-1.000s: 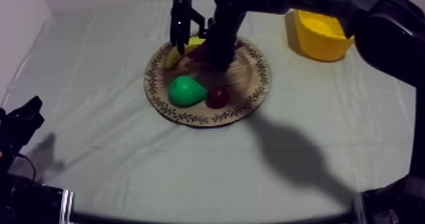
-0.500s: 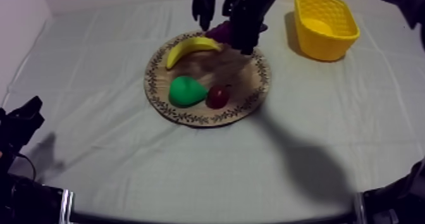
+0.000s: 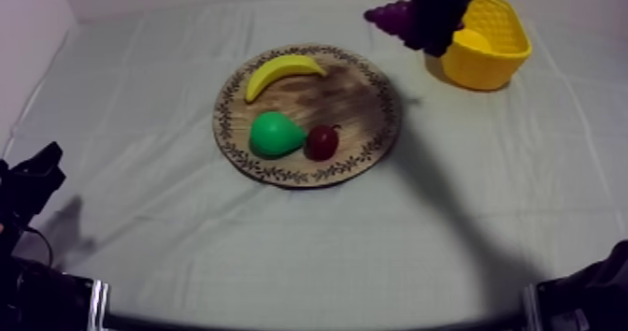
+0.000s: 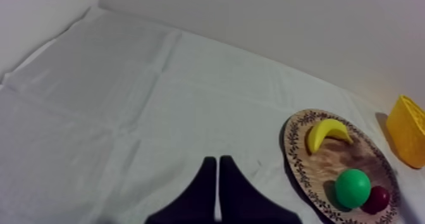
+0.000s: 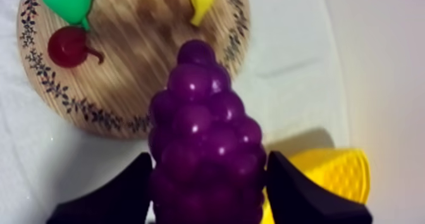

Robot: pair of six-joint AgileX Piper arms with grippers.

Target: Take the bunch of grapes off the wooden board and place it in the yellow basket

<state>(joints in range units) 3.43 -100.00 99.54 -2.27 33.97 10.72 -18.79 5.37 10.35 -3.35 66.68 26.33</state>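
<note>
Gripping grapes [image 5: 202, 106] between right gripper [image 5: 210, 169] fingers closed on both flanks, aloft off board [image 3: 374, 120] and just beside basket [image 3: 491, 68] rim, presumably to clear its wall before release; parking left gripper [image 4: 218, 188] low, fingers pressed together, empty, out of the way

1. A grey-white cloth [image 3: 187, 213], creased in faint lines, covers the tabletop [image 3: 308, 269].
2. A pale wall [image 3: 28, 17] rises at the frame's upper left.
3. A broad soft shadow [image 3: 449, 213] darkens the lower right.
</note>
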